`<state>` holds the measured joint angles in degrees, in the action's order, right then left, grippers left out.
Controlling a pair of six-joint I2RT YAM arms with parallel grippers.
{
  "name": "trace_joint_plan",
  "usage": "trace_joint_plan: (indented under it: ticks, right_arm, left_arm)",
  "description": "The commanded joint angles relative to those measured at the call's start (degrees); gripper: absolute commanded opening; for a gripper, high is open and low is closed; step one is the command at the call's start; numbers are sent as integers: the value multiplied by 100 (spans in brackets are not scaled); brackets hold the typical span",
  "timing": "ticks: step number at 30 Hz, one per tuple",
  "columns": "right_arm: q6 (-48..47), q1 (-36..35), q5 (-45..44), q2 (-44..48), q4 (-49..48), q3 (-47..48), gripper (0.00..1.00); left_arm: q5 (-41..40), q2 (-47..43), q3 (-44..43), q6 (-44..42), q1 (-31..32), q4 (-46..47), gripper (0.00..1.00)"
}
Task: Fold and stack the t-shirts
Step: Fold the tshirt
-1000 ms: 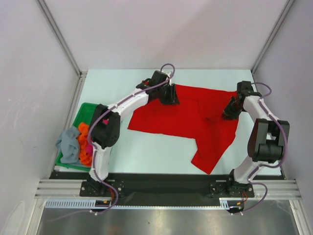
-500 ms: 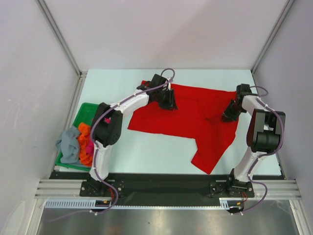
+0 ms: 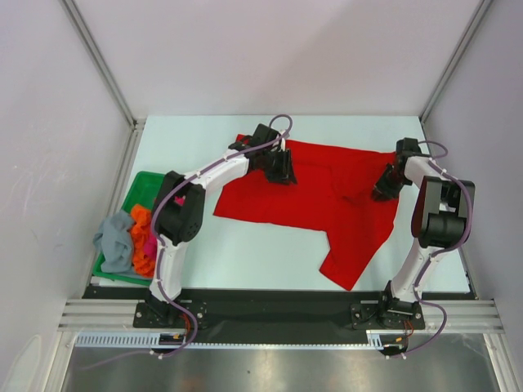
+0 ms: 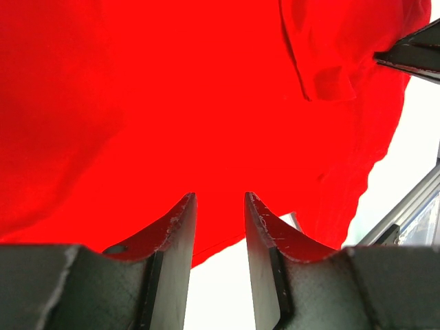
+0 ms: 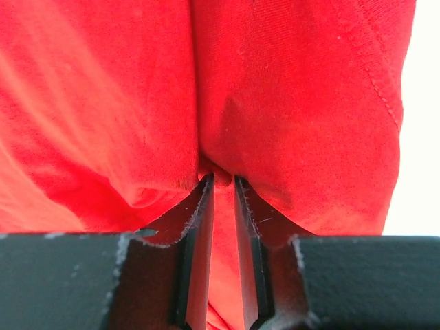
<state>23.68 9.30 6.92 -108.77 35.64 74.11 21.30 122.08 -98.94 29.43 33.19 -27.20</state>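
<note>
**Two robot arms work a red t-shirt (image 3: pixel 327 200) spread on a pale desk (image 3: pixel 245 253).**

At the near left, a green tray (image 3: pixel 139 186) holds a bundle of t-shirts (image 3: pixel 135 237) in grey-blue, orange and pink, with the grey-blue one spilling over the tray's outer rim. Beyond it, the red t-shirt lies unfolded across the middle of the desk, one end trailing toward the near edge at right, and it is creased near its right side. There the right gripper (image 5: pixel 223 177) is slightly open over a small ridge of the red cloth, with nothing pinched between its fingertips yet. Farthest back, at the shirt's far left corner, the left gripper (image 4: pixel 220 196) stands over the cloth with its jaws apart and nothing between them. The shirt's edge and bare desk show through the gap.
</note>
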Motion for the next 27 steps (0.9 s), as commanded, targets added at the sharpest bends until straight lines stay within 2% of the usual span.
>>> trace_joint_plan:
  ticks: [1, 7, 10, 13, 14, 15, 19, 24, 27]
  right_arm:
    - [-66, 28, -24, -83, -75, 218, 24]
    - [-92, 19, 46, -136, -109, 262, 23]
    - [-92, 10, 20, -101, -75, 289, 19]
    - [-109, 10, 55, -74, -75, 289, 10]
    - [-109, 10, 64, -65, -83, 289, 1]
    - [-101, 10, 64, -57, -92, 289, 0]
    - [-4, 10, 38, 5, 285, 385, 0]
    - [312, 19, -15, 541, 1197, 280, 0]
    - [409, 2, -50, 708, 1428, 131, 0]
  left_arm:
    - [111, 35, -47, -139, -41, 48, 39]
    - [129, 0, -29, -157, -49, 39, 39]
    - [111, -9, -20, -166, -58, 39, 39]
    - [129, -18, -3, -166, -67, 39, 39]
    - [138, -26, -3, -174, -67, 31, 39]
    - [129, -35, 6, -192, -76, 31, 39]
    - [111, -62, 6, -218, -76, -5, 39]
    - [76, -123, 32, -289, -76, -31, 39]
    - [85, -115, 85, -306, -76, -13, 39]
